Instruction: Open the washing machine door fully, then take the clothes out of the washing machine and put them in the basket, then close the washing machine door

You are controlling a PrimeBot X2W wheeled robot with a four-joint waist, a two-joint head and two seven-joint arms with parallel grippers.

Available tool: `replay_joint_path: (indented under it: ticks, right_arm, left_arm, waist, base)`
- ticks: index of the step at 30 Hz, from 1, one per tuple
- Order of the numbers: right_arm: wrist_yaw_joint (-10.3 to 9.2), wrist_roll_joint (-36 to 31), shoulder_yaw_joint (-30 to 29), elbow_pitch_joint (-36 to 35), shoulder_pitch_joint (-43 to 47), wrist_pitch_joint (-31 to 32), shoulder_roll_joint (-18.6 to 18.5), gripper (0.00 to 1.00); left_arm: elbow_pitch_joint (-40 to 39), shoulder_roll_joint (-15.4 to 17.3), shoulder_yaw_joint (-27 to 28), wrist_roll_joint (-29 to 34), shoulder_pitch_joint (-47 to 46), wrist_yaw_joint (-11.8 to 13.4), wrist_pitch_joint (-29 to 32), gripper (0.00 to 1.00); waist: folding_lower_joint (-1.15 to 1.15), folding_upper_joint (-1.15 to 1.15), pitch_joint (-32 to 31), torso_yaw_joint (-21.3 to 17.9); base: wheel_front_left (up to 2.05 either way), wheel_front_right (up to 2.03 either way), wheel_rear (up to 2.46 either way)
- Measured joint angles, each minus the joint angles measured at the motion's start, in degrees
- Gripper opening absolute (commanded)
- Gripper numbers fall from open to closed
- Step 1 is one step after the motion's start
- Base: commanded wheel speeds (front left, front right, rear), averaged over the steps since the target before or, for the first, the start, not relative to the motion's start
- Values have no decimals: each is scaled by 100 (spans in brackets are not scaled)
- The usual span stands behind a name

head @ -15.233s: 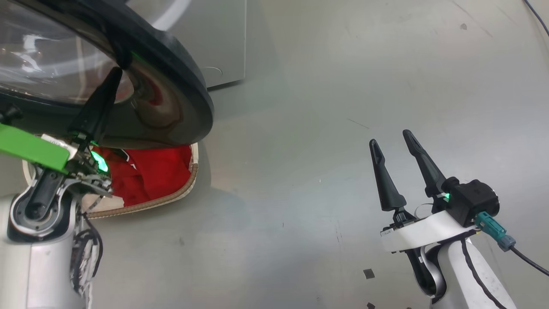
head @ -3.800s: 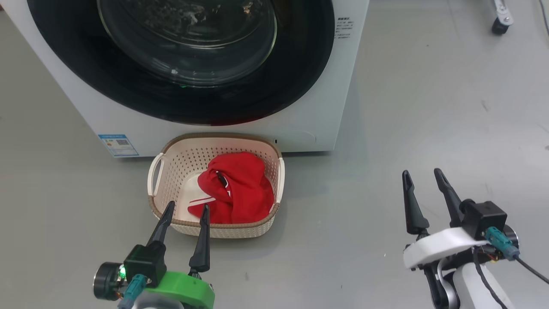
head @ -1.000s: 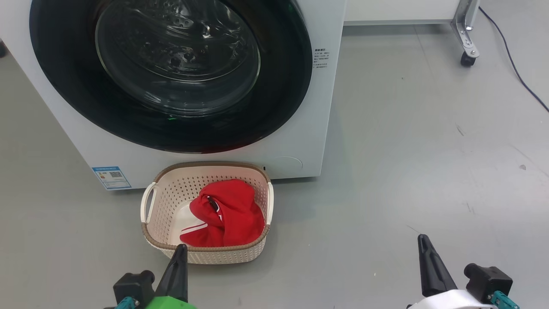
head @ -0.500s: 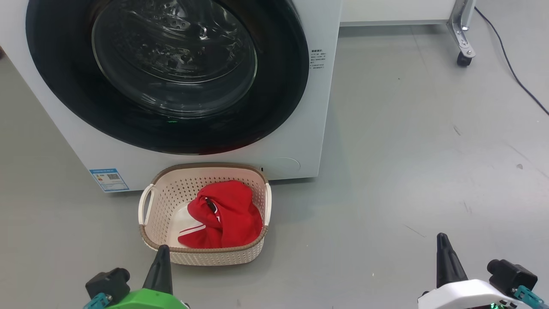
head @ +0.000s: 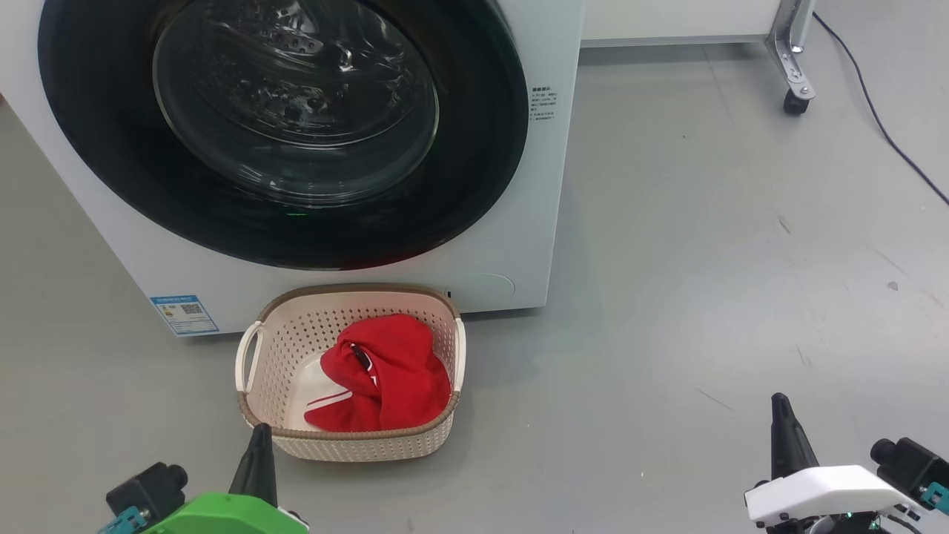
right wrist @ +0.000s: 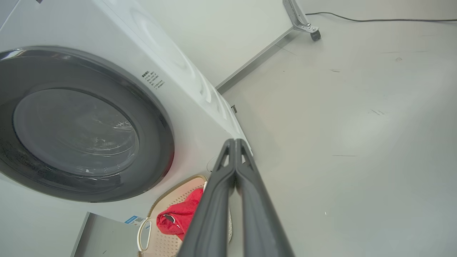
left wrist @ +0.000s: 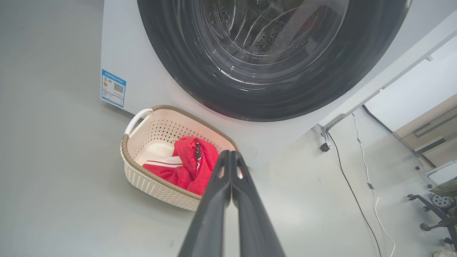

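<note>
- Sticker (head: pixel 184 314): blue, on the washer front at lower left.
- Left claw (head: pixel 259 437): lower left of the head view, clenched on nothing. Its fingers (left wrist: pixel 210 207) lie pressed together in the left wrist view. It sits near the basket's front wall, not touching it.
- Door (head: pixel 474 170): upper left to centre. The black rim lies flush on the washer front, so it reads as shut. Whether the latch has caught cannot be told.
- Basket (head: pixel 356 445): on the floor, lower centre-left, just before the washer's base.
- Clothes (head: pixel 393 363): a red heap in the basket's right half, with bare basket floor to the left of it.
- Washer (head: pixel 545 222): no red shows behind the door glass, though reflections blur the drum.
- Right claw (head: pixel 782 423): lower right, clenched and holding nothing, well apart from the basket.
- Step: judged to be the end of the last one, with the clothes binned and the door closed. The next move calls for no grasp. At most it needs a light press on the rim to prove the latch, with the arms kept off the basket.
- Views: the head view shows both claws at once. The left wrist view adds a chair (left wrist: pixel 435 214) at lower right. The right wrist view adds the washer's side panel (right wrist: pixel 171 64).
</note>
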Motion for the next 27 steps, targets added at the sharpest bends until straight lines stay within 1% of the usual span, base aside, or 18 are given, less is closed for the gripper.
replay_joint_path:
  ticks: [13,15,18,27]
  right_arm:
    - [77,1031,-153,115,-172,211,-56,0]
    - [124,1198,-172,123,-215,255,-68,0]
    - [126,1514,-219,154,-258,312,-90,0]
    - [224,2220,-324,241,-382,454,-132,0]
  left_arm:
    - [3,43,260,-936,-40,-153,213,0]
    - [3,47,305,-1085,-63,-180,244,0]
    - [8,65,405,-1356,-98,-208,309,0]
    - [15,94,593,-2012,-160,-357,465,0]
  waist:
    - [0,0,-18,-47]
    - [0,0,-21,-54]
    - [0,0,-27,-68]
    - [0,0,-41,-100]
  base:
    - [0,0,0]
    - [0,0,0]
    - [0,0,0]
    - [0,0,0]
